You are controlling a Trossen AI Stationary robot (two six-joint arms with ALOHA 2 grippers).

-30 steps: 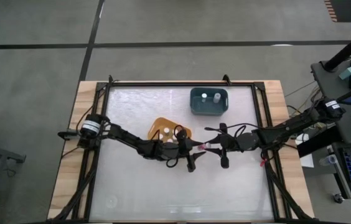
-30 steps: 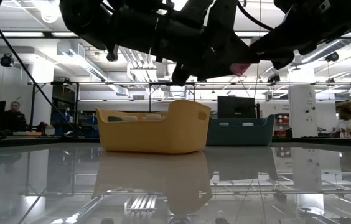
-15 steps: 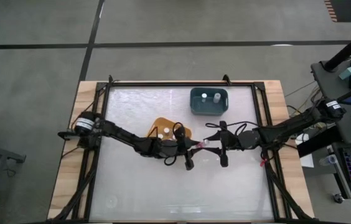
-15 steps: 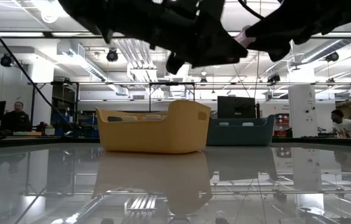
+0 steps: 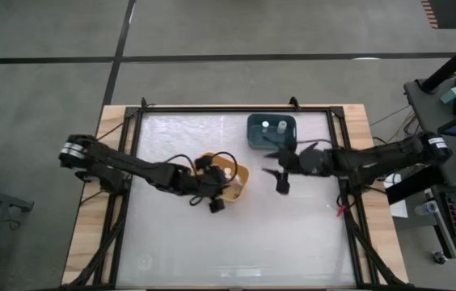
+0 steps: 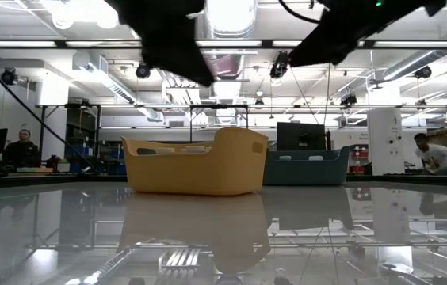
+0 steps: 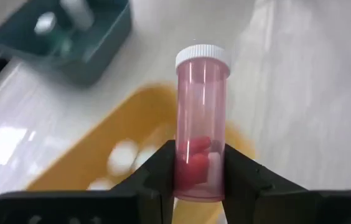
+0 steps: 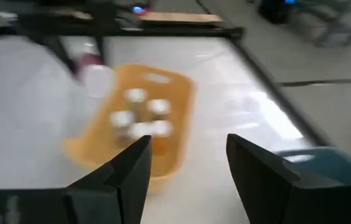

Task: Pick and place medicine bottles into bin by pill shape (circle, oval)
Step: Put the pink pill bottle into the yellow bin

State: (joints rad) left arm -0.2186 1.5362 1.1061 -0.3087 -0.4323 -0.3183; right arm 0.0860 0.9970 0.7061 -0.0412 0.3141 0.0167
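Arms parted since handover | left gripper (image 7: 199, 177) pinches pink bottle (image 7: 200, 124) over yellow tub (image 5: 240, 176) | right gripper (image 8: 188, 168) spread, withdrawn beside teal tub (image 5: 272, 141)

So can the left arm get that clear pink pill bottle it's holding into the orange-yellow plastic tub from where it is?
Probably yes. The left gripper holds the clear pink pill bottle right by the orange-yellow plastic tub, whose open top has nothing else over it; the right gripper sits off to the side.

arms: two slim dark jointed links, black cables looping alongside
fingers (image 8: 129, 180): matte black, blocky, flat-faced
left arm base: pale ring band
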